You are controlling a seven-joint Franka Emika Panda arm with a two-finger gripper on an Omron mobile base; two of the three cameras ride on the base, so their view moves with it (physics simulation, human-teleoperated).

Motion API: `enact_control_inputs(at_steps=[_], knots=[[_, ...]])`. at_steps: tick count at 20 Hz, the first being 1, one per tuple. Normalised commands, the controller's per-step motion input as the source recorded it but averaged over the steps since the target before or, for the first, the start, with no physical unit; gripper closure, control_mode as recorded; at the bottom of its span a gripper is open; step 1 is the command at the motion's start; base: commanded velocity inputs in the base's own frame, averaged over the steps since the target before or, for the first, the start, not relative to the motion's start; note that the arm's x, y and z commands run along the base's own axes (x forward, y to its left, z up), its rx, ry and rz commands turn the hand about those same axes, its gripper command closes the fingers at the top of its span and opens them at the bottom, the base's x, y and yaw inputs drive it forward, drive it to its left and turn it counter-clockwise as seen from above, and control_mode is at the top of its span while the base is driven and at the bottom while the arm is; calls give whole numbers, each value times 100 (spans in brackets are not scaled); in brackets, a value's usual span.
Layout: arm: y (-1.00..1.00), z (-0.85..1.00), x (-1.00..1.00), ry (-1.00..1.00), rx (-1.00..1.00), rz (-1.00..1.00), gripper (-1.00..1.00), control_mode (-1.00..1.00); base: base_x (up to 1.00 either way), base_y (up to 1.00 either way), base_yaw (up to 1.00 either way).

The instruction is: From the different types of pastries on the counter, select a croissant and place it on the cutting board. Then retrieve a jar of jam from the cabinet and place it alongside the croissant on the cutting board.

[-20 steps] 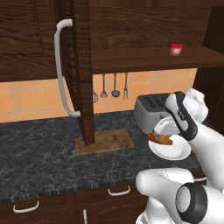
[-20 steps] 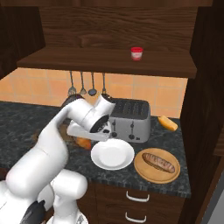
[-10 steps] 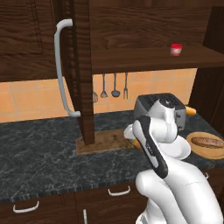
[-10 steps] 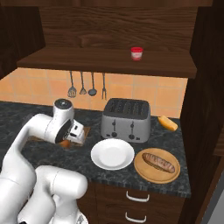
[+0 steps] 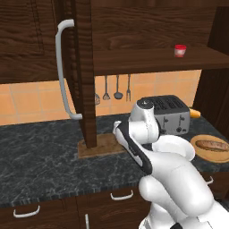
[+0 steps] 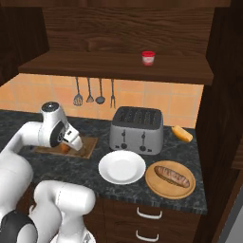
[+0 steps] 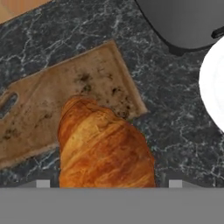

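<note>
Counter (image 6: 95, 163): cutting board (image 7: 52, 94) toward left end, toaster (image 6: 136, 129) mid-rear. White plate (image 6: 122, 167) and round wooden disc (image 6: 156, 182) near front edge. Shelf (image 6: 118, 71) carries jar of jam (image 6: 148, 58).

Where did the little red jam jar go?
The jam jar sits on the open cabinet shelf, up high above the toaster. In the left base view it is at the upper right.

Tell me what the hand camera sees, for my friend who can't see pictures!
A golden-orange croissant fills the lower middle of the hand view, held over the near edge of a brown stained cutting board that lies on the dark marbled counter. A grey toaster sits at the top right, and part of a white plate shows at the right edge.
</note>
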Motion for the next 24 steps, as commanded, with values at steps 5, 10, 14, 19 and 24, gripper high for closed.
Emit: enact_control_inputs(at_steps=[5,10,14,19,24], knots=[[0,9,60,6,0,-5,100,-100,0,0,0],[0,-11,56,0,-1,-3,100,-100,0,0,0],[0,-36,30,0,0,-2,100,-100,0,0,0],[0,-38,20,-3,0,-5,100,-100,0,0,0],[0,-39,12,-1,0,-3,100,-100,0,0,0]])
